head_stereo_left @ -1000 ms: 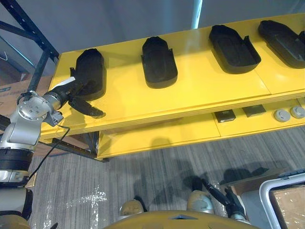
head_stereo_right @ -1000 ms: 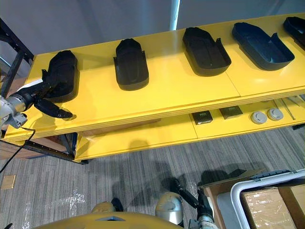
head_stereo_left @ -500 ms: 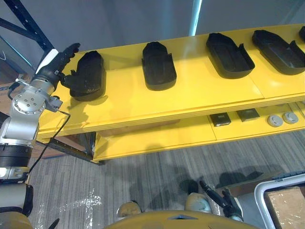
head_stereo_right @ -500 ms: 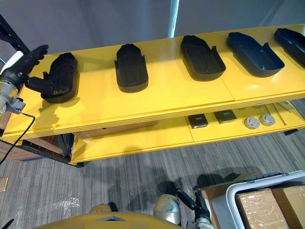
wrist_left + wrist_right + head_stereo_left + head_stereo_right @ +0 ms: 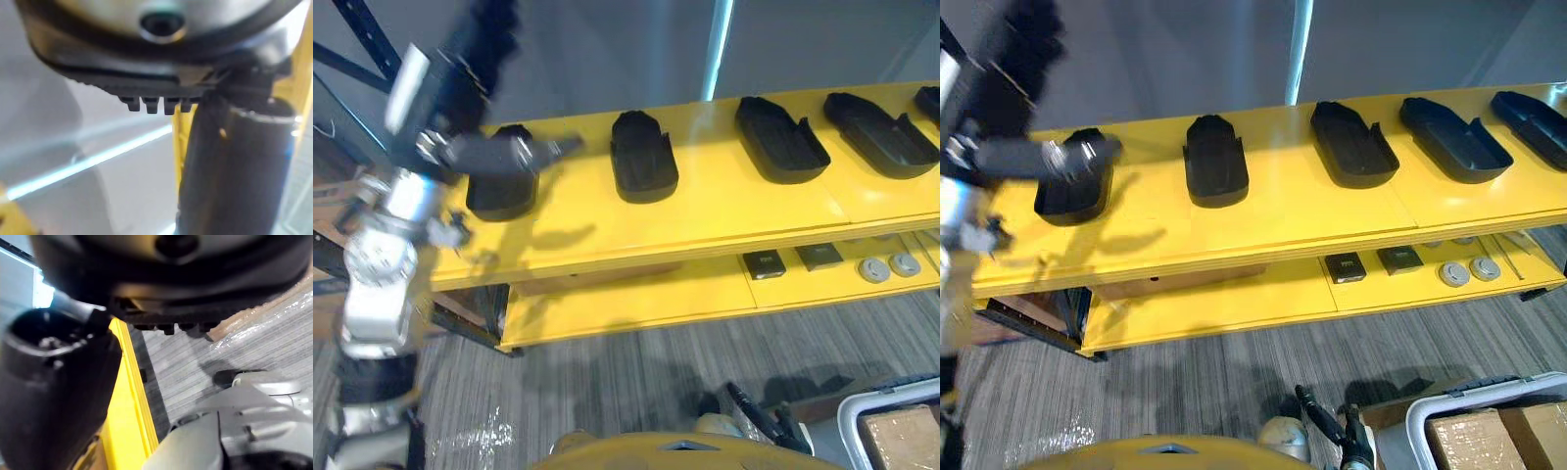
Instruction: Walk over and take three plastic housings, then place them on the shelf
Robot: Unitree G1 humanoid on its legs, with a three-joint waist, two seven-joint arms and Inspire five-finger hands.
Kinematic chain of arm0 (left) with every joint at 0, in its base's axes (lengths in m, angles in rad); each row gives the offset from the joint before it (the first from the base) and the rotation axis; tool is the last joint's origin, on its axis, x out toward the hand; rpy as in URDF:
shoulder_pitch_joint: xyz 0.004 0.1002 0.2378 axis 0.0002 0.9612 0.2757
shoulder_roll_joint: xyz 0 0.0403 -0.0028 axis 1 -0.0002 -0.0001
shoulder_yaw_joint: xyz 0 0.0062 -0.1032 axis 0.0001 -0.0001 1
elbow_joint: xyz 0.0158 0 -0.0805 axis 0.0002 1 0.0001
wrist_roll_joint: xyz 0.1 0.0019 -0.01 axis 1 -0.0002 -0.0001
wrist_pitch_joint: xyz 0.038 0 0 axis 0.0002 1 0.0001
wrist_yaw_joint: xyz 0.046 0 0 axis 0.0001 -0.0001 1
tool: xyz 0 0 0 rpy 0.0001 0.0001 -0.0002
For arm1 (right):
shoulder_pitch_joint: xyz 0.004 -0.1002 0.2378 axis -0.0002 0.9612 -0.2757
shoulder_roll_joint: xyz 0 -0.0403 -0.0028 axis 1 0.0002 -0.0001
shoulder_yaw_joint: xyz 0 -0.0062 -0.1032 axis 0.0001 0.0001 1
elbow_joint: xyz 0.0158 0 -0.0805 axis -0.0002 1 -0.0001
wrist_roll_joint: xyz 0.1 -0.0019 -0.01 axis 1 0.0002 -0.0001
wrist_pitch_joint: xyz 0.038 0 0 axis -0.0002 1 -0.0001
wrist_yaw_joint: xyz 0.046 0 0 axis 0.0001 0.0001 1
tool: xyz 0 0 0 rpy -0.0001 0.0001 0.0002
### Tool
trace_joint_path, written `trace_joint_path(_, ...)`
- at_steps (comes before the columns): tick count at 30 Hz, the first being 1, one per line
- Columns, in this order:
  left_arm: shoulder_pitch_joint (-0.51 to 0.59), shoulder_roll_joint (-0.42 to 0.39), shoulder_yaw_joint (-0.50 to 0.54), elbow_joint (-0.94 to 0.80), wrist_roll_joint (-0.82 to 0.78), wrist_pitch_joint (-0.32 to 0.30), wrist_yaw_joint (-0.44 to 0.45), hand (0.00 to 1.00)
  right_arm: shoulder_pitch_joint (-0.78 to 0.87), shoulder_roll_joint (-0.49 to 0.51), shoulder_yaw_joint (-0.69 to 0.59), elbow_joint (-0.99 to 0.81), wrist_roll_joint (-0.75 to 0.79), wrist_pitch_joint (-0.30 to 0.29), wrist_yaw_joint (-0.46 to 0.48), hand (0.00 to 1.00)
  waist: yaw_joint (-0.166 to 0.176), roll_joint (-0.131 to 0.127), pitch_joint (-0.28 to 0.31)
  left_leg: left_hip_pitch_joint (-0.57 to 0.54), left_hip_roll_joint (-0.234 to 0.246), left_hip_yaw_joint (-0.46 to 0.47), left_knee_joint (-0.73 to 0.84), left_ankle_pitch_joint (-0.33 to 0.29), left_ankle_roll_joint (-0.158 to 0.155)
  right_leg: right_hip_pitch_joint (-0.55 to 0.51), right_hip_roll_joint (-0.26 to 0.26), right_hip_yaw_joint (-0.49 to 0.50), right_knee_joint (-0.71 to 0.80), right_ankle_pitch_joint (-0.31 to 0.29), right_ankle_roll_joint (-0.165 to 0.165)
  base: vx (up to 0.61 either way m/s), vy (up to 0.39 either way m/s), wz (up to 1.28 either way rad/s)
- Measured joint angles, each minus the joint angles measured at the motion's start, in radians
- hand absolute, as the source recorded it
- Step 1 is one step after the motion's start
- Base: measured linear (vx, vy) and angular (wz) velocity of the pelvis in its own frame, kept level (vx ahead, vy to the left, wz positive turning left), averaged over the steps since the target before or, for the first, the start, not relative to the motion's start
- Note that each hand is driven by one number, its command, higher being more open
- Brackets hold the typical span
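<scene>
I have the left arm up high at the left end of the yellow shelf [image 5: 705, 211], forearm pointing steeply upward. The left robot hand [image 5: 458, 83] sits above the leftmost housing [image 5: 499, 191]. It is smeared in both eye views, but as far as I can judge its fingers [image 5: 494, 20] stretch straight up and its thumb [image 5: 514, 152] sticks out to the right across the housing's far end, so I read it as spread wide and holding nothing. That housing lies flat on the shelf's top board. To its right, well apart from one another in a row, lie the second housing [image 5: 643, 159], the third housing [image 5: 781, 139], the fourth housing [image 5: 881, 135] and, at the right edge, the fifth housing [image 5: 1540, 129]. All five are black, long and hollow-sided. On the lower board [image 5: 626, 294], below the third and fourth housings, two dark square parts [image 5: 764, 264] lie beside two round grey parts [image 5: 874, 269]. The right robot hand [image 5: 764, 426] hangs low at my near right over the striped grey floor [image 5: 636, 382], with loose, straight fingers and nothing in it, just beside a white-rimmed bin [image 5: 1449, 397].
</scene>
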Motion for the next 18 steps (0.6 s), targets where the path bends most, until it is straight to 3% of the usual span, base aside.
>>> trace_joint_path(2, 0.065, -0.039, -0.067, 0.006, -0.03, 0.049, -0.086, 1.0, -0.003, 0.004, -0.003, 0.0, -0.002, 0.0, -0.008, 1.0, 0.001, 0.002, -0.004, 0.0, -0.001, 0.0, -0.001, -0.001, -0.002, 0.001, 0.0, 0.0, -0.003, 0.001, 0.001, 0.0, 0.0, 0.02)
trace_joint_path(4, 0.142, -0.065, -0.17, 0.065, -0.152, 0.147, -0.245, 1.0, -0.007, 0.005, -0.002, 0.004, -0.002, 0.001, -0.021, 1.0, 0.003, 0.001, -0.004, 0.002, -0.003, 0.0, -0.014, 0.0, -0.004, 0.005, 0.001, -0.002, -0.016, 0.007, -0.001, 0.0, 0.0, 0.0)
trace_joint_path(7, 0.176, -0.072, -0.299, 0.239, -0.237, 0.272, -0.393, 1.0, -0.02, -0.001, 0.01, 0.008, -0.002, 0.01, -0.029, 1.0, 0.002, -0.004, -0.013, 0.017, -0.009, 0.009, -0.035, 0.007, -0.006, 0.007, 0.002, 0.002, -0.025, 0.009, -0.007, 0.0, -0.009, -0.07)
trace_joint_path(9, 0.178, -0.076, -0.38, 0.377, -0.231, 0.311, -0.389, 1.0, -0.031, -0.006, 0.027, 0.008, 0.0, 0.016, -0.026, 1.0, 0.001, -0.006, -0.019, 0.022, -0.01, 0.019, -0.039, 0.007, -0.006, 0.007, 0.004, 0.011, -0.037, 0.015, -0.012, 0.0, -0.006, -0.13)
trace_joint_path(11, 0.184, -0.1, -0.416, 0.539, -0.224, 0.33, -0.328, 1.0, -0.044, -0.012, 0.053, 0.009, 0.0, 0.034, -0.021, 1.0, -0.003, -0.012, -0.018, 0.034, -0.011, 0.027, -0.052, 0.009, -0.009, 0.006, 0.006, 0.014, -0.037, 0.014, -0.013, 0.0, -0.007, -0.14)
trace_joint_path(18, 0.259, -0.124, -0.397, 0.838, -0.176, 0.334, -0.312, 1.0, -0.053, -0.038, 0.076, 0.018, 0.001, 0.077, -0.015, 1.0, 0.004, -0.027, -0.014, 0.052, -0.021, 0.02, -0.071, 0.012, -0.008, 0.018, 0.0, 0.005, -0.037, 0.014, -0.013, 0.0, -0.002, 0.0)
